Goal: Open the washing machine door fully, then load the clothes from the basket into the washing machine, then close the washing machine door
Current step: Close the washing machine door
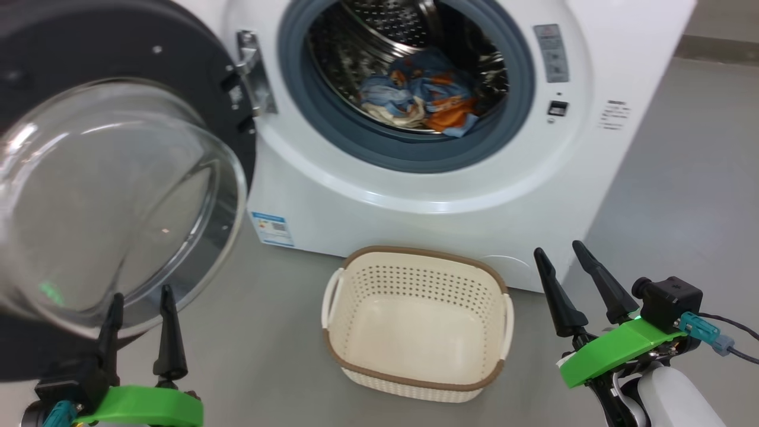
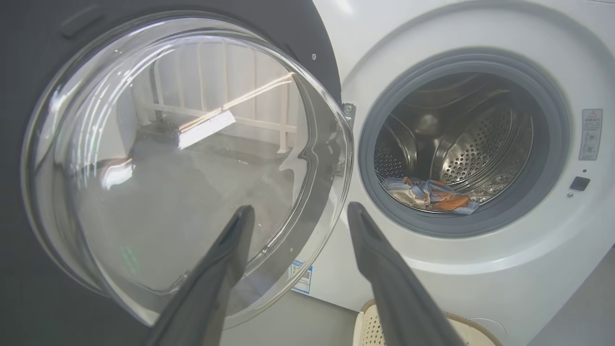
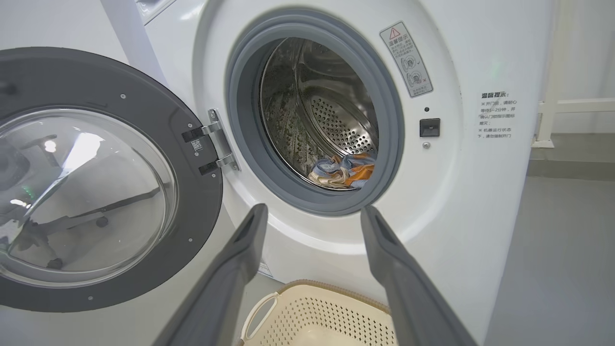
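Left gripper [image 1: 142, 293] and right gripper [image 1: 557, 248] sit nearest the camera at the two lower corners of the head view, each with its fingers spread wide and nothing between them. The left one points up at the lower edge of the glass dome and seems just short of touching it, while the right one hangs in free air beside the machine's lower right front. Between them, on the grey floor [image 1: 267, 332], the basket [image 1: 415, 279] stands right against the foot of the washing machine [image 1: 415, 196] with its bottom bare, so the loading looks finished. Beyond the left gripper, the washing machine door [image 1: 89, 59] is swung out wide on its hinge, to the left of the opening. Farthest back, past the grey rubber ring [image 1: 415, 157], the clothes [image 1: 418, 98] lie in a heap at the bottom of the drum [image 1: 391, 24]. By my reading, opening and loading are done, and only closing the door is left.
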Tool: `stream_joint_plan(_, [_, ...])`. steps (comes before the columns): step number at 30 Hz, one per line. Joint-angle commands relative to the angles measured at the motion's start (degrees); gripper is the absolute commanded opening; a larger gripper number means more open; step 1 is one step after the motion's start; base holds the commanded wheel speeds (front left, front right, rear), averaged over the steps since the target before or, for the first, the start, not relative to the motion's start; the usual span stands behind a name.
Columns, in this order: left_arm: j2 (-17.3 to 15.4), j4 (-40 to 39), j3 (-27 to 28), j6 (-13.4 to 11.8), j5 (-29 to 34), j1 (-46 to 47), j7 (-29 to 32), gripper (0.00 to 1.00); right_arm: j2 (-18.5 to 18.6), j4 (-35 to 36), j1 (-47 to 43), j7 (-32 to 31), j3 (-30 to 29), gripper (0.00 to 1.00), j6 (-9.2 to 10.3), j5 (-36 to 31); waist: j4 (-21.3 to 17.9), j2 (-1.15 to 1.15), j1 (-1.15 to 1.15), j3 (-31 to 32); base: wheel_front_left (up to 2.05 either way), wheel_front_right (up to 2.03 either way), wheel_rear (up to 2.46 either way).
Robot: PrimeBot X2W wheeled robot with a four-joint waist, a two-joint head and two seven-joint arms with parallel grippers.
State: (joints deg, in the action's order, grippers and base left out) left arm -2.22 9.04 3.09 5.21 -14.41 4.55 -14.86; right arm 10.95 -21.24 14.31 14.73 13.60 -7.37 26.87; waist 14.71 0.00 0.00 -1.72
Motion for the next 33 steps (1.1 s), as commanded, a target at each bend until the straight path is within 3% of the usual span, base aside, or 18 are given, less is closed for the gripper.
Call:
stream_joint_plan(1, [-0.7, -1.2, 1.9, -0.6, 0.5, 0.7, -0.1, 1.0, 0.0, 1.2, -0.3, 0.3, 1.4, 1.0, -0.12, 0.7, 3.0, 0.0, 0.0, 0.5, 0.0, 0.0, 0.0])
stream_joint_plan(11, [-0.7, -1.3, 1.7, -0.6, 0.5, 0.4, -0.1, 1.0, -0.4, 1.2, -0.6, 0.3, 1.4, 1.0, -0.12, 0.8, 8.6, 0.0, 0.0, 0.9, 0.0, 0.0, 0.0])
stream_joint_plan(33, [-0.7, -1.4, 1.7, -1.1, -0.1, 0.1, -0.1, 1.0, 0.0, 1.2, -0.6, 0.3, 2.6, 1.0, -0.12, 1.3, 12.2, 0.0, 0.0, 0.6, 0.0, 0.0, 0.0])
